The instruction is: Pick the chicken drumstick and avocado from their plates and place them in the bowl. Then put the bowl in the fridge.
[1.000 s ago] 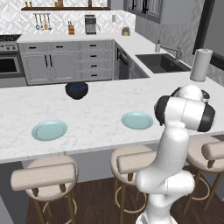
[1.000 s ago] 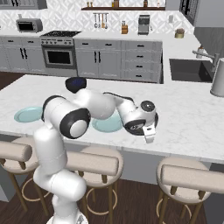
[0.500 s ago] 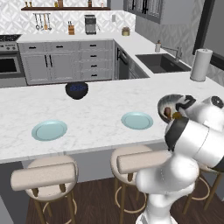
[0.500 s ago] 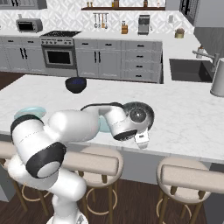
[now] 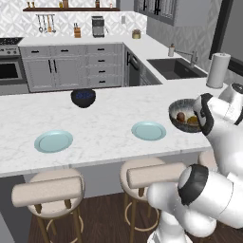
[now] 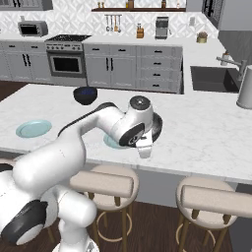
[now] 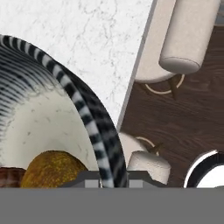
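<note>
Since the earlier frame the bowl [image 5: 186,115] has swung off the counter [image 5: 104,128] toward three o'clock, carried in the closed claw [image 7: 109,181] pinching its rim. Drumstick [image 5: 181,116] and avocado [image 5: 192,120] sit inside, both plates [image 5: 53,141] bare. Only the trip to the fridge remains.

arm: bent, reaching right over counter edge | wrist: turned downward | fingers [image 7: 106,178]: clamped together
</note>
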